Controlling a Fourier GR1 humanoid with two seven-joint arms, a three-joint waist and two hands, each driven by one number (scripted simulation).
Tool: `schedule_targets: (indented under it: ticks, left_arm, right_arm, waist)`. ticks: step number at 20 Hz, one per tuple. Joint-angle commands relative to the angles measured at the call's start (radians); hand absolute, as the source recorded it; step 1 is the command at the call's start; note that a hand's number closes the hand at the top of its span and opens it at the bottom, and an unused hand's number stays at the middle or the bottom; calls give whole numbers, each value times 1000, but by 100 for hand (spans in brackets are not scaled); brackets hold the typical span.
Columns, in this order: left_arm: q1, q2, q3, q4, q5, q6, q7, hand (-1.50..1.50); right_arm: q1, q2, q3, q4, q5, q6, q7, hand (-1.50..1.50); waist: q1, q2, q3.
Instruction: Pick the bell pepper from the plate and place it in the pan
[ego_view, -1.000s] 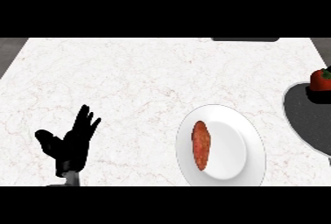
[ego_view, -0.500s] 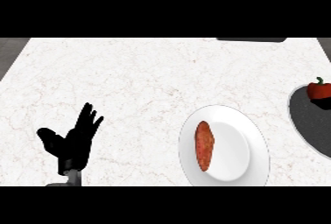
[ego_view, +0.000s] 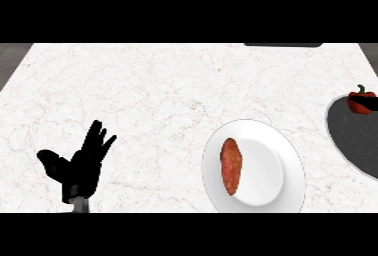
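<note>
While left hand (ego_view: 77, 165) rests, bell pepper (ego_view: 361, 99) seemingly held far right.

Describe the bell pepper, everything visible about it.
The bell pepper is red and glossy with a short green stem pointing up. It sits at the view's far right edge, at the upper rim of the dark pan. A black band, too small to identify, crosses its middle. It is well off the white plate.

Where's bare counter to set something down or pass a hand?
Free: the wide stretch of counter above the left hand and the white plate, and the strip between those two. Crowded: the right edge, where the plate nears the dark pan with the red bell pepper at its rim.
</note>
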Motion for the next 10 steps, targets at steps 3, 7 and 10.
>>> schedule_targets:
  ticks: [3,7,10]
  left_arm:
    - [18,-12,9,57,-4,13,-8,0]
    - [48,-3,12,29,-8,15,-2,0]
    - [11,-17,9,45,-5,22,16,0]
  right_arm:
    - [-10,-80,-162,75,-210,256,-107,-150]
    - [81,-152,-213,103,-287,441,-165,-150]
    - [129,-187,-212,117,-318,598,-191,-150]
  waist:
    - [-24,0,-6]
    - [-37,-9,-8]
    - [-43,-10,-9]
